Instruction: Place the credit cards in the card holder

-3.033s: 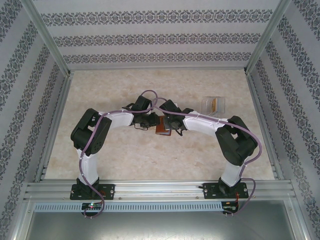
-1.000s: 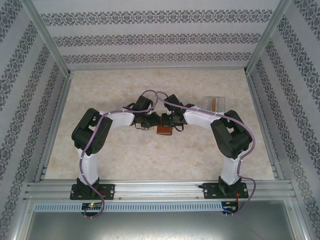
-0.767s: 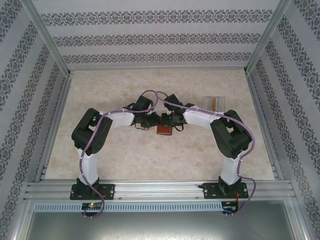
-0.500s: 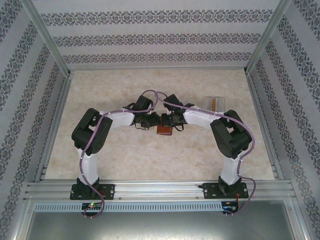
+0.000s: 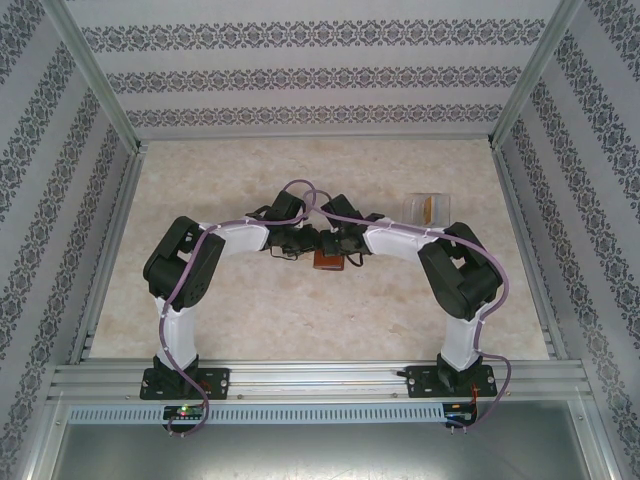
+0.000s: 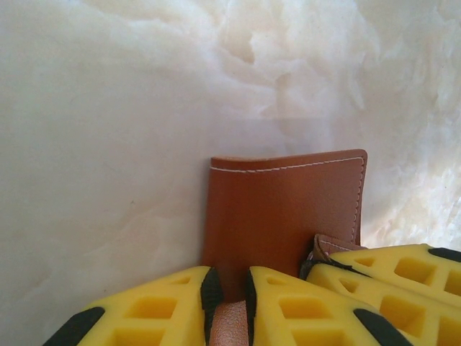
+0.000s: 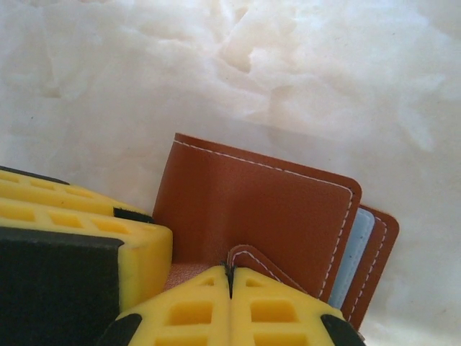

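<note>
Soft, even overhead light leaves only faint shadows under my arms on the pale marble-patterned bench. From my wrists the bench washes out toward 12 o'clock, and the yellow fingers of my left hand blur at 6 o'clock.

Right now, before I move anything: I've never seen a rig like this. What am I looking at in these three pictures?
Two robot arms are bolted at the near edge of a marbled table. The top picture looks down from above and behind them. The other two come from a camera on each wrist. The left end effector is part open around a leather flap of the brown card holder. The right end effector appears pinched on its small tab. A blue-grey card shows between its leaves. A clear box stands apart.
</note>
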Available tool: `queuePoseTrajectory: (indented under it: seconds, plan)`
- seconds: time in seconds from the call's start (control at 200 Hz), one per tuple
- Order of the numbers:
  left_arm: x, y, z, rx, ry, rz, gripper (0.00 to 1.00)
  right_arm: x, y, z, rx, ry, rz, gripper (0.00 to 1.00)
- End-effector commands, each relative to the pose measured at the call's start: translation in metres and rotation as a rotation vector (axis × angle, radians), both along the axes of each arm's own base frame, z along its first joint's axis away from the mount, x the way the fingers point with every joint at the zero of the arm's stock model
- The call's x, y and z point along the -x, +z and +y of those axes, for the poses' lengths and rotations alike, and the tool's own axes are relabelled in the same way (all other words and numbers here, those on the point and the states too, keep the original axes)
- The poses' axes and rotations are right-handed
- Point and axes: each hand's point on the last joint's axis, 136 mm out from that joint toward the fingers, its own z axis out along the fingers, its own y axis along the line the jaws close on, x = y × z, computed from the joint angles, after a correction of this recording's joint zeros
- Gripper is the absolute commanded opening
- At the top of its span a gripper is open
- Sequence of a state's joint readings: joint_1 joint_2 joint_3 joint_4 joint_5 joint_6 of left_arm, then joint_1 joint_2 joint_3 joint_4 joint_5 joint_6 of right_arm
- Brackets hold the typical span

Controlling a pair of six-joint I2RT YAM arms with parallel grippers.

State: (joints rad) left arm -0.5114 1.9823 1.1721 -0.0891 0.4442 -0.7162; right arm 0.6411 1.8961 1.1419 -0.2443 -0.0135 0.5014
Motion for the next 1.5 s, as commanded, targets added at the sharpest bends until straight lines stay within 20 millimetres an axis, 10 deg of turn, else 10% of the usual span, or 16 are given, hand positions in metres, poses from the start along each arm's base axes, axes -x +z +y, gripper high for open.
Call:
queuePoseTrajectory:
  seconds: [0.0,0.49,0.675,1.044,1.494]
  plan:
    - [0.037,-0.040,0.006,-0.074,-0.018,0.159,0.23,0.072,-0.088,-0.036,0.163,-0.020,0.265,0.00]
    - [0.036,-0.045,0.009,-0.086,-0.003,0.173,0.23,0.082,-0.059,0.000,0.003,0.138,0.049,0.00]
    - [0.035,-0.038,0.007,-0.072,-0.005,0.158,0.23,0.063,-0.013,0.005,-0.115,0.164,-0.015,0.00]
    - [0.032,-0.028,0.003,-0.049,-0.015,0.138,0.23,0.029,0.083,0.003,-0.356,0.129,-0.084,0.35]
    - [0.036,0.023,-0.016,0.029,-0.110,0.109,0.29,0.038,0.073,-0.043,-0.415,-0.075,0.001,0.38]
